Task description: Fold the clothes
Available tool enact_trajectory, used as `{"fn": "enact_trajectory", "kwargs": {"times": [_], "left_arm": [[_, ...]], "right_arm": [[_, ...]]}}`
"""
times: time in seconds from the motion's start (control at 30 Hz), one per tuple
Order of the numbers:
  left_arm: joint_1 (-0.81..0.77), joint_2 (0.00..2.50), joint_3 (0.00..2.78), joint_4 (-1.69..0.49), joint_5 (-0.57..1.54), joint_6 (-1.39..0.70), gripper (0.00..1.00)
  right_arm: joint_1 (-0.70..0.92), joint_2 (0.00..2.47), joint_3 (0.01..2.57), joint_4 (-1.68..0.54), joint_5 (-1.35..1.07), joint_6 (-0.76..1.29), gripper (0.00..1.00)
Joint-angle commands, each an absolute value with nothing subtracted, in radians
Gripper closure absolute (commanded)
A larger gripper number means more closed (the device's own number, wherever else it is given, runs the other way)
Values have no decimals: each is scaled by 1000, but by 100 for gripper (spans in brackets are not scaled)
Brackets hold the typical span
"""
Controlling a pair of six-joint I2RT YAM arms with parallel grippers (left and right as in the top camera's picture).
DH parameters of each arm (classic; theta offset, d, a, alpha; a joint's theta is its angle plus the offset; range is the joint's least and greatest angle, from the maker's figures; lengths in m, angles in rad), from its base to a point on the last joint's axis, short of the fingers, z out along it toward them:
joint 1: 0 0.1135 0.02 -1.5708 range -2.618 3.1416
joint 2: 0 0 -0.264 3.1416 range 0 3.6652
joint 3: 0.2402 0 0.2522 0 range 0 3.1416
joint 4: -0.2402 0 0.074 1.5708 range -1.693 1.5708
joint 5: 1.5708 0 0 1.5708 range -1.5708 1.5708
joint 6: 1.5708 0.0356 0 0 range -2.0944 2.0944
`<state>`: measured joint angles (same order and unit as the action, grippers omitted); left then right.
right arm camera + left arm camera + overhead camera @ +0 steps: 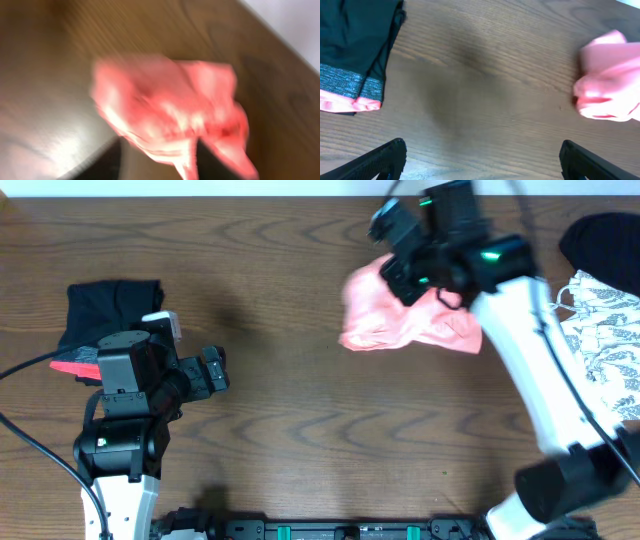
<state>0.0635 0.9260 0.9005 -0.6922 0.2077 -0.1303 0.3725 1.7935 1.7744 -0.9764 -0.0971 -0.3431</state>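
Wood tabletop [300, 440]: we count four garments, salmon-pink garment [400, 320] mid-far, banded black [100, 310] left edge, white print [600, 340] and plain black [600, 235] right edge. Left gripper [218, 370] wide; right gripper [159, 145] half open.

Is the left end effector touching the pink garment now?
Apart. The left wrist view shows bare table between the open left end effector and the pink garment.
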Motion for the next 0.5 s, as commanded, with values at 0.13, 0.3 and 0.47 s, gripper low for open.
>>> {"fn": "enact_trajectory", "kwargs": {"times": [0.13,0.3,0.47], "left_arm": [[60,927,926,-679,218,-118,2],[60,927,926,-616,224,-148,2],[60,929,926,-597,225,-148,2]], "right_arm": [[326,1733,1786,-933,239,-171,35],[245,1698,1786,-970,171,-128,30],[172,1747,1776,-1026,157,41,33]]}}
